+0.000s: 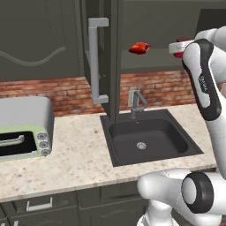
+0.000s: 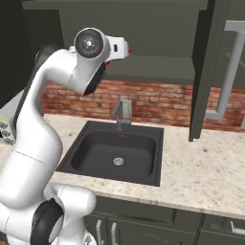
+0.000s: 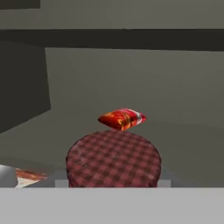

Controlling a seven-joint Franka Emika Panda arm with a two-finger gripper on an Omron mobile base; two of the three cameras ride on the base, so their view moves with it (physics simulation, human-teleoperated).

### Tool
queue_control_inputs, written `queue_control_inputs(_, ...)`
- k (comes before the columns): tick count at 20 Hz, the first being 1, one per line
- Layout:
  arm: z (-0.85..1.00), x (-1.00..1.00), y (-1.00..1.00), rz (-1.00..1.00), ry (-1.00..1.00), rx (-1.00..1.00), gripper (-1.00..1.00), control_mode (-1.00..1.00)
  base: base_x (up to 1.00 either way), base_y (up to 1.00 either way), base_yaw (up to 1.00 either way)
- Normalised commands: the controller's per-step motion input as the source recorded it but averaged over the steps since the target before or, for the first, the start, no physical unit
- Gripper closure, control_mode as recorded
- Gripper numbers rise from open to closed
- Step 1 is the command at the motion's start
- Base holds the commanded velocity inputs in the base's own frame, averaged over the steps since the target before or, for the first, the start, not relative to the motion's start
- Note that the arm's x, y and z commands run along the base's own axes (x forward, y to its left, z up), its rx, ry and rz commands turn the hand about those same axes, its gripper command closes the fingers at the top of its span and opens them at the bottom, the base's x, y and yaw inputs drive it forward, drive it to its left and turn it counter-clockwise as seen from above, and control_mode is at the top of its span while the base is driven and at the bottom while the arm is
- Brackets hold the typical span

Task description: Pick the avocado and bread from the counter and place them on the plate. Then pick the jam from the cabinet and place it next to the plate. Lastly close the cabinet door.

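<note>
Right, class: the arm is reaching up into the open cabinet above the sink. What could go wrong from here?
1. The claw grips the jam high on the shelf. If it slips on the way out, the jar may drop into the sink below.
2. The cabinet door stands open beside the arm, so a wide swing could hit it.
3. A red packet lies just behind the jam, and pushing deeper could knock it.

Cabinet door (image 1: 100,57) stood open, its light-grey bar handle (image 1: 94,59) facing the camera. Red packet (image 1: 139,48) lay on the cabinet (image 1: 154,35) shelf. Arm reached up at right; a red jam (image 1: 180,47) partly hidden behind it. Dark sink (image 1: 148,139) with faucet (image 1: 137,102) set in the counter (image 1: 75,159); toaster oven (image 1: 24,128) at left.
</note>
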Motion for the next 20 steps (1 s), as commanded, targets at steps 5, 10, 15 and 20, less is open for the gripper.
queue_control_inputs(5,0.0,-1.0,0.05,0.09,0.04,0.0,1.0,-1.0,0.0,0.0,0.0)
queue_control_inputs(10,-0.34,-1.0,0.04,0.09,-0.06,0.0,1.0,-1.0,0.0,0.0,0.0)
queue_control_inputs(15,-0.66,-1.0,0.24,0.05,-0.25,0.0,1.0,-1.0,0.0,0.0,0.0)
queue_control_inputs(20,-0.47,-1.0,0.42,0.0,-0.16,0.0,1.0,-1.0,0.0,0.0,0.0)
